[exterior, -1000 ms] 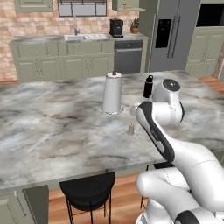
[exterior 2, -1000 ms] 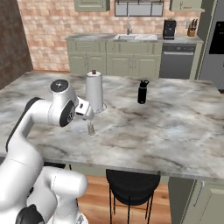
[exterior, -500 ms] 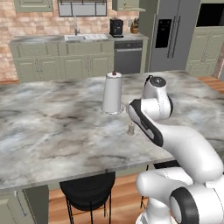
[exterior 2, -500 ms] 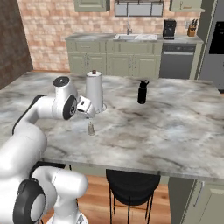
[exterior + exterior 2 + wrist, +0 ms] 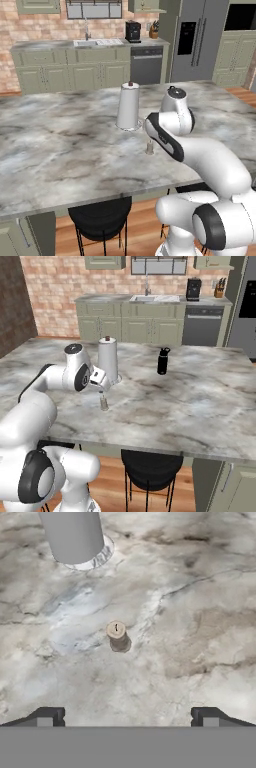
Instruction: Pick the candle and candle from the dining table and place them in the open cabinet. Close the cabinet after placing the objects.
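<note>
- Since the earlier frames, I see the arm has swung further in over the dining table point(image 5: 60, 150), and the gripper point(image 5: 103, 385) now hangs above the candle point(image 5: 104, 403).
- I read the gripper fingers point(image 5: 47, 717) as spread wide in the hand view, with the two tips far apart at the bottom edge and nothing between them.
- I see the candle point(image 5: 117, 635) standing upright on the marble, apart from the fingers, with its wick visible on the round cream top.
- I place the candle point(image 5: 149, 147) near the middle of the dining table, toward the near edge, just beside the white paper towel holder.
- The white paper towel holder point(image 5: 128, 106) stands upright, a little farther from the near edge than the candle; its dark knob is on top.
- A black bottle point(image 5: 161, 361) stands upright on the dining table point(image 5: 200, 401), well apart from the candle, toward the far edge.
- I see the paper towel holder's round base point(image 5: 80, 542) at the top of the hand view, clear of the candle.
</note>
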Robot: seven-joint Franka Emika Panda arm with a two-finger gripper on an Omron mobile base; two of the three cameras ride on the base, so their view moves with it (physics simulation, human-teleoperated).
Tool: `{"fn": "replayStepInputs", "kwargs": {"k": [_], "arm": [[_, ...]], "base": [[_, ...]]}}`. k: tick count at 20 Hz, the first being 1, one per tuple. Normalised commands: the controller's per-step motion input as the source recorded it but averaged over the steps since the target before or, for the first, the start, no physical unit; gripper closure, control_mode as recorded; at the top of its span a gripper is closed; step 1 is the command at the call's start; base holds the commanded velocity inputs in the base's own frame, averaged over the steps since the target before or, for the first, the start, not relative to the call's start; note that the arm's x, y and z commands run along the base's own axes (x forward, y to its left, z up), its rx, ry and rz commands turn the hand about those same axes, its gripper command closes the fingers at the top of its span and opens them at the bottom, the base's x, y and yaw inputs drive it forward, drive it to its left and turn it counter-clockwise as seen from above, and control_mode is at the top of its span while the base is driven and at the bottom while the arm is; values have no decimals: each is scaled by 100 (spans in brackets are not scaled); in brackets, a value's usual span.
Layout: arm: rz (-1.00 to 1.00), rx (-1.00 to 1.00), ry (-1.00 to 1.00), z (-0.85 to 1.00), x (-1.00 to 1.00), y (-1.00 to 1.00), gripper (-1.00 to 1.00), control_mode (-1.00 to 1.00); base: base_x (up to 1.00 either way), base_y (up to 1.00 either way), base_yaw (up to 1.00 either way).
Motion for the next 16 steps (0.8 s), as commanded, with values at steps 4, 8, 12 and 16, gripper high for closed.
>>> {"fn": "replayStepInputs", "kwargs": {"k": [4, 8, 12, 16], "arm": [[9, 0, 3, -26, 12, 0, -100, -100], [10, 0, 5, -12, 19, 0, -100, -100], [6, 0, 5, -1, 32, 0, -100, -100], [5, 0, 8, -5, 28, 0, -100, -100]], "base": [[0, 0, 0], [0, 0, 0], [0, 0, 0], [0, 0, 0]]}}
